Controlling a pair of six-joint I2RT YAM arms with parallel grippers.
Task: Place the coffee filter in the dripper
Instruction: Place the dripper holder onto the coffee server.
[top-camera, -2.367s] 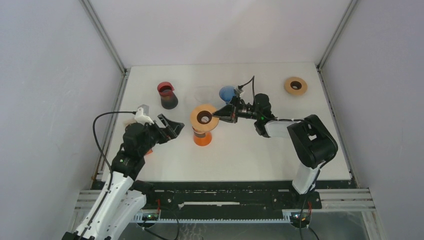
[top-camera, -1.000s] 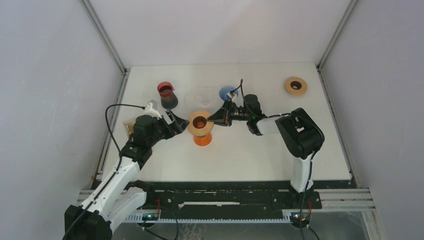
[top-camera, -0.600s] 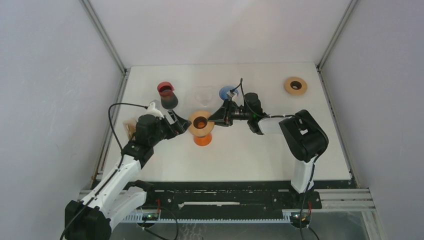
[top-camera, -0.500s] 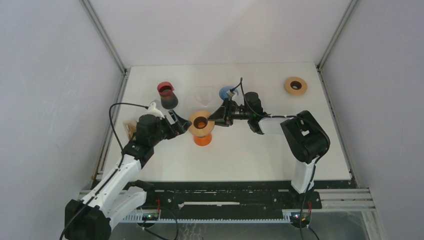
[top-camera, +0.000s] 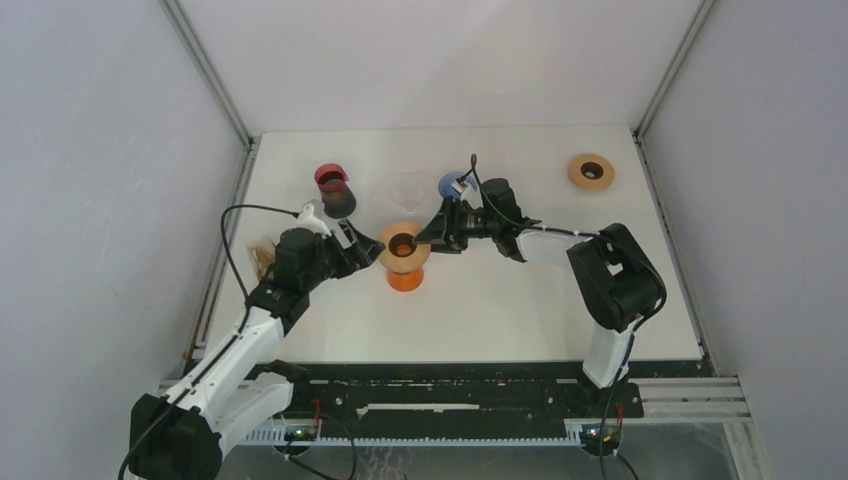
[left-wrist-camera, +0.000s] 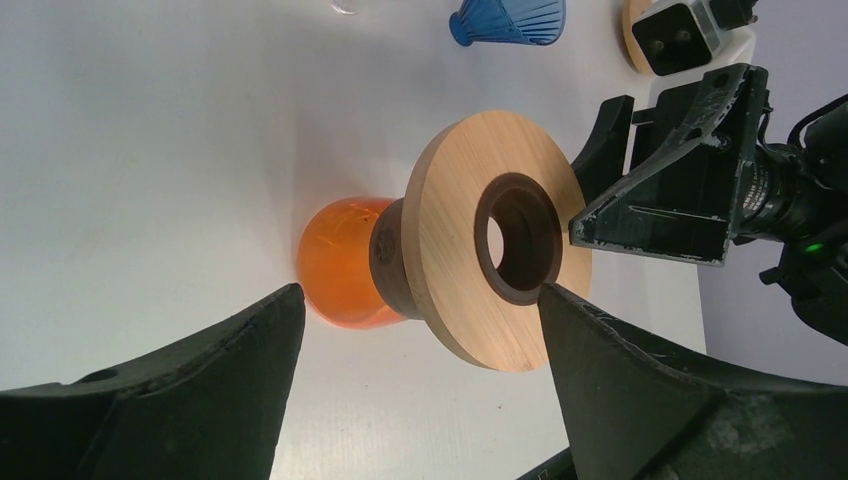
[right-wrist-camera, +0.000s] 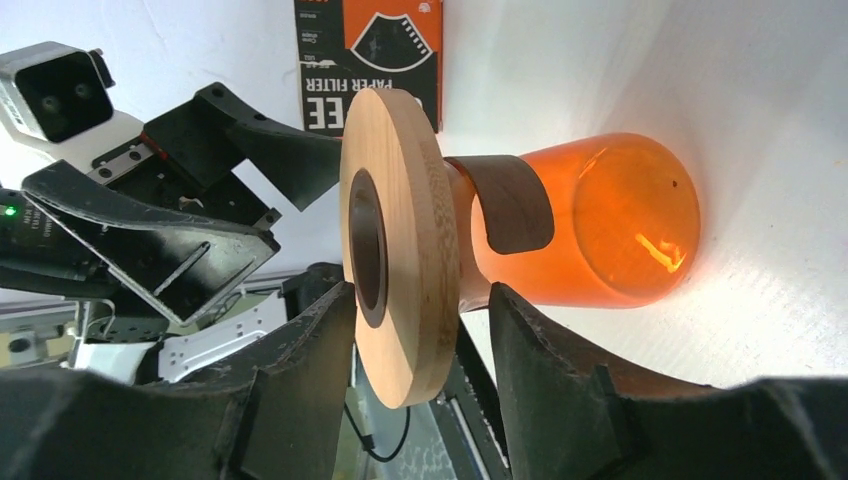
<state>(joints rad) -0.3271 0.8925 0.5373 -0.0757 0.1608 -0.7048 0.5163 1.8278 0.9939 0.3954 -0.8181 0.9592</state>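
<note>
The orange dripper (top-camera: 405, 277) stands mid-table and carries a wooden ring (top-camera: 404, 246) with a dark collar. My right gripper (top-camera: 432, 237) reaches in from the right. It is open, its fingers on either side of the ring's rim (right-wrist-camera: 410, 240), with a gap on the orange side. My left gripper (top-camera: 362, 250) is wide open just left of the dripper (left-wrist-camera: 335, 270), touching nothing. A pack printed "coffee paper filter" (right-wrist-camera: 370, 50) lies behind the left arm (top-camera: 262, 257). Brown coffee filters show left of the left arm.
A red and black dripper (top-camera: 333, 190), a clear glass one (top-camera: 405, 187) and a blue one (top-camera: 453, 185) stand in a row behind the arms. A second wooden ring (top-camera: 591, 171) lies at the far right. Frame posts stand at both back corners.
My right gripper's fingers have spread apart off the wooden ring. The left arm came forward to the dripper's left side, then held still. The dripper stayed put over the last second.
</note>
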